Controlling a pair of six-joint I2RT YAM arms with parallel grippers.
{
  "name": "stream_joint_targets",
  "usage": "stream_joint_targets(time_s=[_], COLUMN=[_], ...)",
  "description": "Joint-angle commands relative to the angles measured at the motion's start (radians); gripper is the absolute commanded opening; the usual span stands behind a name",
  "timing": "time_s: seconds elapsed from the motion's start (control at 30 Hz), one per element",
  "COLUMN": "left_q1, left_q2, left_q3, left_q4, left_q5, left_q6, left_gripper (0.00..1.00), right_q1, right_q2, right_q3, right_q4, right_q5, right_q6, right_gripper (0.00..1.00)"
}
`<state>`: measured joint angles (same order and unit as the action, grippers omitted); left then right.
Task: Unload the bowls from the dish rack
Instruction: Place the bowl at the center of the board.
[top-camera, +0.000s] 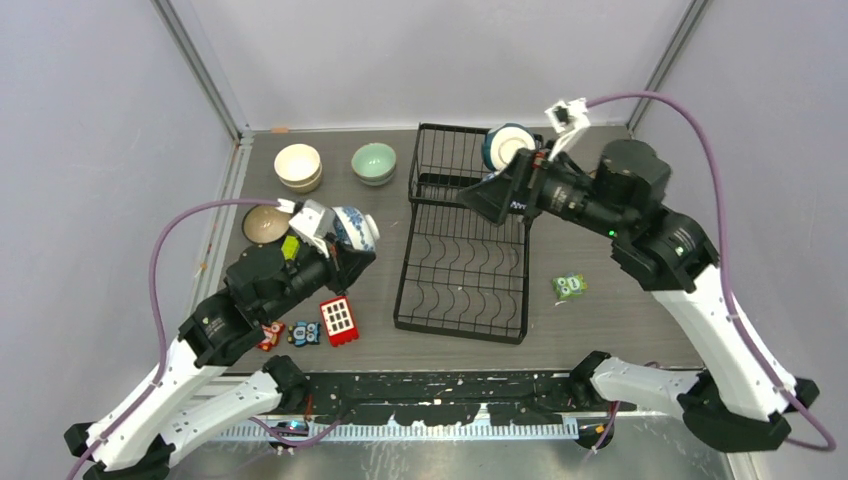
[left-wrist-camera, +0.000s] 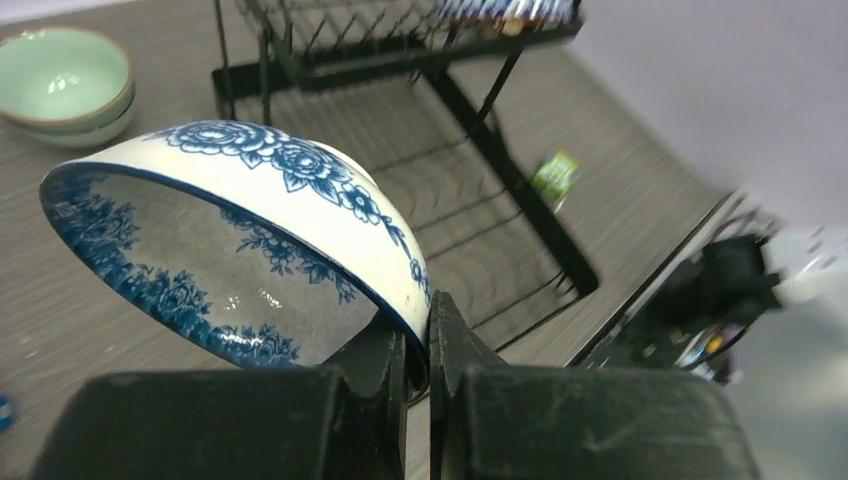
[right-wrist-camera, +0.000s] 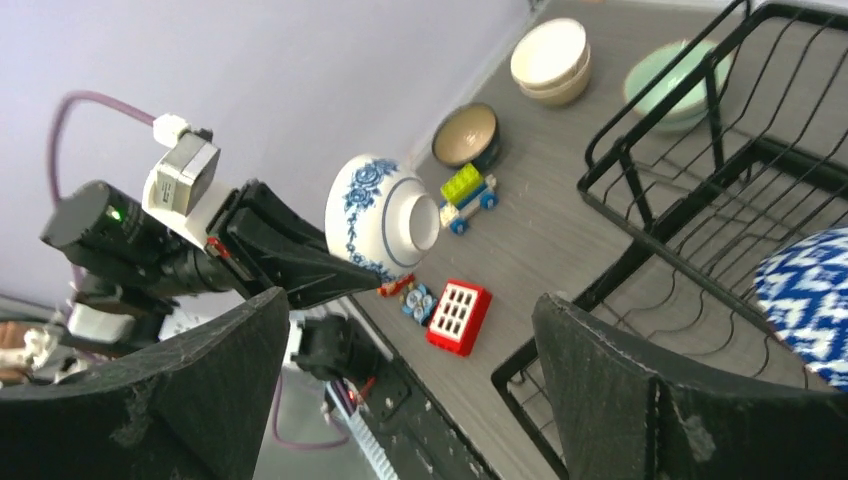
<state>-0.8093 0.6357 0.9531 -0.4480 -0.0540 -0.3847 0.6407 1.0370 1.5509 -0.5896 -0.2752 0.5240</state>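
- Left pincer (left-wrist-camera: 428, 340) pinches tilted white bowl (left-wrist-camera: 250, 230), blue flowers inside and out, 9 o'clock of dish rack (top-camera: 465, 270).
- Right pincer (right-wrist-camera: 408, 310) spread beside blue-patterned bowl (right-wrist-camera: 810, 300) at rack's 12 o'clock.

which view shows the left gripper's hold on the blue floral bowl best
The left wrist view: the blue floral bowl shows large, its rim pinched by the left gripper. The right wrist view shows only its outside and foot, farther off; the top external view shows it small.
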Motion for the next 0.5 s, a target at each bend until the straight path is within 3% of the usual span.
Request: stream_joint_targets(time_s=[0.0, 0.47], left_q1=[0.005, 0.005], left_q2=[-0.024, -0.064], left_q3=[0.051, 0.077], left_q4=[-0.192, -0.401], left_q5=[0.023, 0.296], left_q6=[0.259, 0.762], left_gripper=[0.00, 0.00], right_q1=[0.116, 0.257], right_q2=[0.106, 0.448], right_q3=[0.108, 0.433], right_q4=[-0.183, -0.405], right_q5=[0.101, 0.199], right_q6=[-0.075, -0.122], right_gripper=[0.95, 0.95])
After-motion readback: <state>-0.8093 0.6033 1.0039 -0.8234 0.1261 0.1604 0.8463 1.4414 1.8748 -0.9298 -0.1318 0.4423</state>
